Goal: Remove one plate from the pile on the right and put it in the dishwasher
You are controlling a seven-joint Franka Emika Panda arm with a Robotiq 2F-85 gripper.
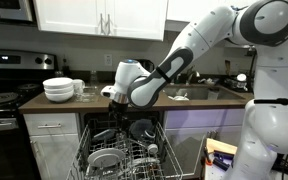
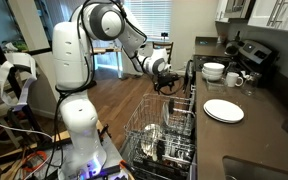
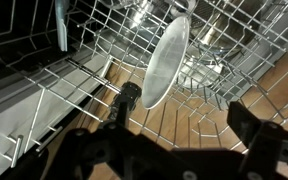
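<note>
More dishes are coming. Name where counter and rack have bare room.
Bare: counter beside the plate pile, away from the stove; rack wires left of the standing plate in the wrist view. Crowded: bowls and mug by the stove.

Plate (image 3: 169, 60): white, round, stands on edge, top tilted twd 1 o'clock, in dishwasher (image 3: 74, 85) wire rack, pulled out. Pile (image 2: 224, 110): flat white plates on counter, 3 o'clock of rack.

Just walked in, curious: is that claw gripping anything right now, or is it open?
Claw: open, holding nothing; a white plate stands on edge in the dishwasher rack beneath it.
</note>
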